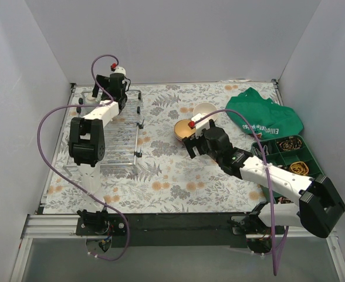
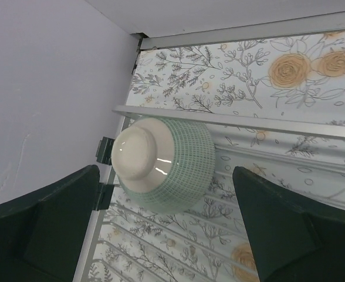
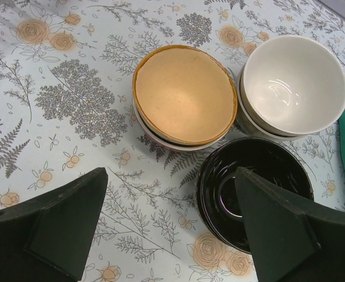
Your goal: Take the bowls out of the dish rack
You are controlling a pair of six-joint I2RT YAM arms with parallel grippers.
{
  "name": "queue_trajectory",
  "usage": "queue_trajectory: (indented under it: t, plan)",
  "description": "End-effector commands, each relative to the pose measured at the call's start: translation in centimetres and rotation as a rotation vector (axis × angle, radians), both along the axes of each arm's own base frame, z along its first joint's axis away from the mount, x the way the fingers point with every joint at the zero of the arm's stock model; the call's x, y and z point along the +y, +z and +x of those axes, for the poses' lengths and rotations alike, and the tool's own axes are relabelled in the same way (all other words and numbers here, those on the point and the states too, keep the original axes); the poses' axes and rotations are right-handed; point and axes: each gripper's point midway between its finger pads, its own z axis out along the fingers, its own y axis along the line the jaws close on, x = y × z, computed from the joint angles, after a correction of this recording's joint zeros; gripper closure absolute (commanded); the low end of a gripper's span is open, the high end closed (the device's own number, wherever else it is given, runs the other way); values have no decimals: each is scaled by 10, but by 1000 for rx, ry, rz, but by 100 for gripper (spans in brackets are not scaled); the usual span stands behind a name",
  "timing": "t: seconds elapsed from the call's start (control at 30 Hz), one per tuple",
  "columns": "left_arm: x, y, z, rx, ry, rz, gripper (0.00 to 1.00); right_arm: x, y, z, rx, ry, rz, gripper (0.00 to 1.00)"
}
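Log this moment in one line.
left gripper: open at pale mint ceramic bowl, base showing, in silver wire dish rack | right gripper: open above tan bowl, cream bowl, black bowl

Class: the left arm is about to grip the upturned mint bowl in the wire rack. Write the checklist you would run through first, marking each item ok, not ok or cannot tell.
1. Left gripper open: ok, jaws wide apart.
2. Pale mint grid-patterned ceramic bowl lined up between its fingers: ok, upside down, roughly centred, untouched.
3. Bowl's rim free of the silver wire dish rack: cannot tell, rim hidden underneath.
4. Right gripper out of the way: ok, open and empty, above the tan ceramic bowl, cream ceramic bowl and glossy black dish.
5. Bare floral tablecloth free for setting down: ok.
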Motion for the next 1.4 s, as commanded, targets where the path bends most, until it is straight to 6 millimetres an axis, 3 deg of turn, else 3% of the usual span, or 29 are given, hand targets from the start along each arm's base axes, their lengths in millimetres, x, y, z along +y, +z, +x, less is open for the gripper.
queue_trajectory:
  t: [0.0, 0.2, 0.5, 0.9, 1.03, 1.17, 1.37]
  plan:
    - [21, -5, 11, 33, 37, 1, 2, 1, 5, 5, -15, -20, 21, 2]
    - [30, -25, 25, 70, 37, -1, 2, 3, -3, 7, 2, -11, -7, 2]
    - [41, -77, 14, 219, 53, 65, 2, 4, -8, 8, 8, -11, -24, 3]
    - [54, -92, -2, 306, 107, 163, 2, 6, -7, 6, 6, 10, -13, 4]
    - [52, -86, -1, 289, 111, 159, 10, 8, -8, 4, 7, 20, -10, 4]
    - [50, -80, -1, 277, 105, 151, 28, 8, -8, 4, 5, 21, -10, 4]
    - [39, -66, -6, 232, 93, 100, 44, 7, -8, 4, 1, 25, -8, 5]
